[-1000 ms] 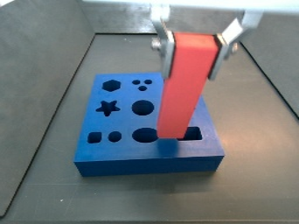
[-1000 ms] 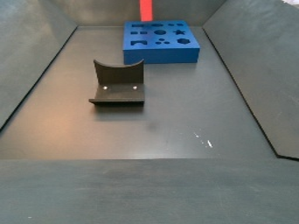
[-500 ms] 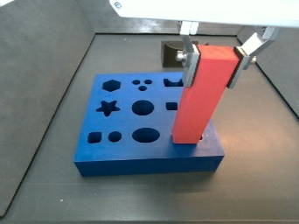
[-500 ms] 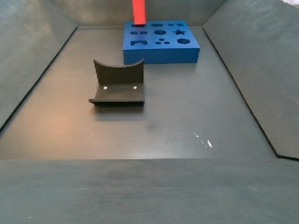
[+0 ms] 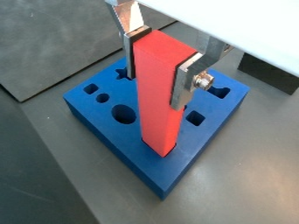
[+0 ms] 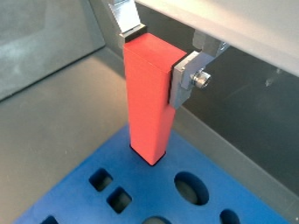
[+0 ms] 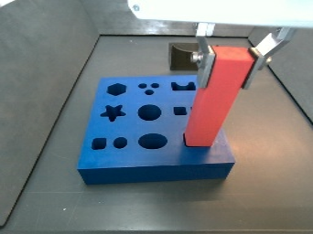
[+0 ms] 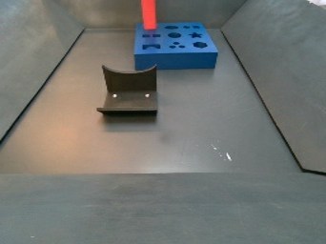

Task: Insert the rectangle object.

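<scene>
One dark floor [image 8: 166,162] carries everything here, from the blue block [image 7: 123,160] at its far end to the dark grey notched block [image 8: 128,92] resting well apart, nearer the camera. Cut-outs of several shapes, among them a star, a hexagon and circles, dot the blue block's top face, and the rectangular slot lies at its right side in a side view. Above that side the gripper [image 7: 230,57] holds the rectangle object [image 7: 215,96] almost upright, its silver fingers [image 5: 186,77] clamped on the bar's upper part. In both wrist views the bar's lower end sits at the block's top surface; whether it has entered the slot cannot be told. Any slight tilt or offset could catch the bar's edge on the slot rim, jamming it or making it slip in the grip as the arm presses down.
</scene>
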You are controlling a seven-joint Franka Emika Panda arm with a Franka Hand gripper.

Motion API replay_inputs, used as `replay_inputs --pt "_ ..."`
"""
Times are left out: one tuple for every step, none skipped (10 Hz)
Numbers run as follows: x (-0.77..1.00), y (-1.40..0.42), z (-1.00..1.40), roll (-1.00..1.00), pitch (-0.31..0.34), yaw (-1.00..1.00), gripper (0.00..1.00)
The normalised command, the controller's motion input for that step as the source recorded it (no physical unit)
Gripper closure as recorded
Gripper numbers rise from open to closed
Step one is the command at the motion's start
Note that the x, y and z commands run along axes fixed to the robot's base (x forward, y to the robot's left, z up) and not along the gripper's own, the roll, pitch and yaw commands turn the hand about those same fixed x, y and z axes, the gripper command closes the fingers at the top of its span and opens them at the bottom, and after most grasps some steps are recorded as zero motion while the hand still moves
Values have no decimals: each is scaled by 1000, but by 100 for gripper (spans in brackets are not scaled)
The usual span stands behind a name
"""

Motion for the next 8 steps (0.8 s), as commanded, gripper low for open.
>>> replay_inputs --pt "-40 51 -417 0 -189 74 100" --pt "-69 0 -480 0 -217 71 100" --pt "-94 0 -520 4 -214 83 100" --pt "-60 0 -460 100 -150 80 100" --pt "-14 0 -351 151 -89 66 100" --pt "-11 0 -346 151 -89 63 100" --pt "0 43 -411 64 -110 34 100" --pt "-51 63 -69 -111 -134 0 100"
